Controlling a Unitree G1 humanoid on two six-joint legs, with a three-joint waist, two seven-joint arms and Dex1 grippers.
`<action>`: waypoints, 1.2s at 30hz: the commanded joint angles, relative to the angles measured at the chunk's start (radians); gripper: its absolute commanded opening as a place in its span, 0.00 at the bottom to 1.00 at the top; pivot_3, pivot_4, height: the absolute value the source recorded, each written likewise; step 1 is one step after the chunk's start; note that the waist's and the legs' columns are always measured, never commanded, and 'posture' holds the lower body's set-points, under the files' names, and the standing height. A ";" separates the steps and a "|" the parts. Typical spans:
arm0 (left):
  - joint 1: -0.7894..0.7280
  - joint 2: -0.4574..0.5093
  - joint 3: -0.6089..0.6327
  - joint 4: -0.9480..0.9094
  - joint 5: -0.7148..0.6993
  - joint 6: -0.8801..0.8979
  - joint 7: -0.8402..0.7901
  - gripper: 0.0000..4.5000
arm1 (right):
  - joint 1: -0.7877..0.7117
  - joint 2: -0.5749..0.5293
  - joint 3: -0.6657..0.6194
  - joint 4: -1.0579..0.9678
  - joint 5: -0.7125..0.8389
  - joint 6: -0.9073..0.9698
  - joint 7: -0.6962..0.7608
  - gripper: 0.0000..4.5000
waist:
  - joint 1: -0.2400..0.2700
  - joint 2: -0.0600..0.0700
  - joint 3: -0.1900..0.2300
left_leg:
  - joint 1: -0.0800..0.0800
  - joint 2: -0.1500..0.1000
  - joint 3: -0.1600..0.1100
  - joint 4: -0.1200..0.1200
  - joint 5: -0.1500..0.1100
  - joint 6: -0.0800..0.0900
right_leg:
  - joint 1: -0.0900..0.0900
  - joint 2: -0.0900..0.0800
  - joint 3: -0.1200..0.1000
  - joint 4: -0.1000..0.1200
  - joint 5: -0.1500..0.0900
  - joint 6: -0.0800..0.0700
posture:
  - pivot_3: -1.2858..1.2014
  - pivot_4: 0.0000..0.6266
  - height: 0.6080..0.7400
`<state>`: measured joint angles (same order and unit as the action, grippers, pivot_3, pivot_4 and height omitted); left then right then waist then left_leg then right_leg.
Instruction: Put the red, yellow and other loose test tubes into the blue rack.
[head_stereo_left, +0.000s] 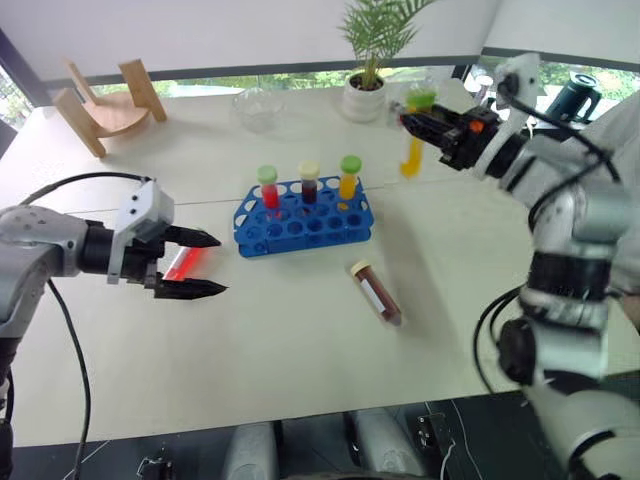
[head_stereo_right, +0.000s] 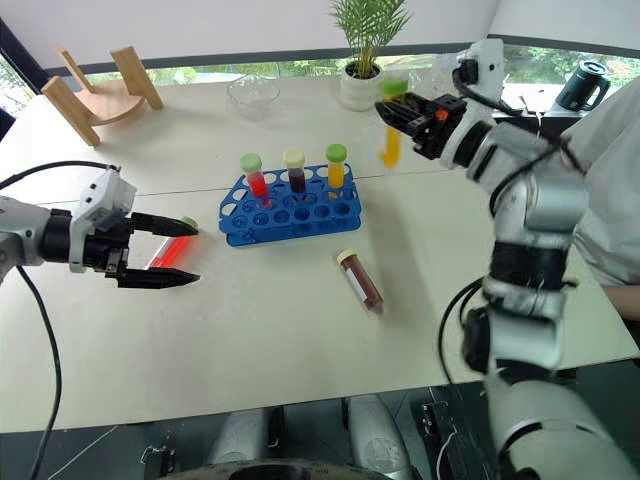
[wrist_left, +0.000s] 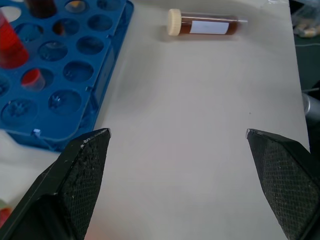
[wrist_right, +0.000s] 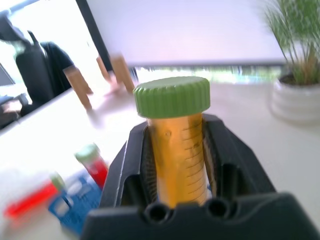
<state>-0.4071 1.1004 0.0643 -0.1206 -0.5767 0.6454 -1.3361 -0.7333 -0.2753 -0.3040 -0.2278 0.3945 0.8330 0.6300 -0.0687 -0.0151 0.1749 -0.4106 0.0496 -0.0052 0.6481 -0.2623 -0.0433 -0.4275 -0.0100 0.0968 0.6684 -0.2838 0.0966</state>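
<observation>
The blue rack stands mid-table with three capped tubes upright in its back row: red, dark and yellow. A loose red test tube lies flat left of the rack, lower than my open left gripper, which points toward the rack. The dark brownish tube with a cream cap and white label lies in front of the rack to the right, also in the left wrist view. My right gripper is shut on the yellow tube with a green cap, held upright in the air behind and right of the rack.
A curved wooden stand sits at the back left. A glass bowl and a potted plant stand behind the rack. A dark flask is at the far right. Bare tabletop lies in front of the rack.
</observation>
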 joint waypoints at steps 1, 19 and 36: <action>-0.006 -0.010 0.052 0.010 -0.015 0.034 0.044 1.00 | 0.146 0.122 0.081 -0.227 -0.008 -0.130 -0.132 0.19 | 0.001 0.000 0.000 | 0.000 0.000 0.000 0.001 0.000 0.000 | 0.000 0.000 0.000 0.000 0.000 0.000 | 0.52 0.24 1.00; 0.029 0.052 0.102 -0.077 -0.062 0.154 0.051 1.00 | 0.176 0.210 0.270 0.330 -0.263 -0.881 -0.277 0.19 | -0.004 0.000 0.000 | 0.002 -0.001 0.001 0.001 0.003 -0.005 | 0.001 0.000 0.001 0.002 0.001 0.002 | 0.52 0.24 1.00; 0.036 0.060 0.115 -0.106 -0.086 0.195 0.086 1.00 | 0.257 0.181 0.325 0.388 -0.291 -0.972 -0.271 0.19 | -0.002 0.000 0.000 | 0.002 -0.001 0.001 0.002 0.003 -0.005 | 0.001 0.000 0.001 0.002 0.001 0.002 | 0.52 0.24 1.00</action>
<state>-0.3554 1.1462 0.1394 -0.2139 -0.6501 0.8411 -1.2515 -0.4748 -0.0922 0.0238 0.1635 0.1026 -0.1173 0.3597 -0.0707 -0.0152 0.1749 -0.4087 0.0489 -0.0041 0.6497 -0.2595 -0.0479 -0.4266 -0.0099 0.0980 0.6708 -0.2825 0.0986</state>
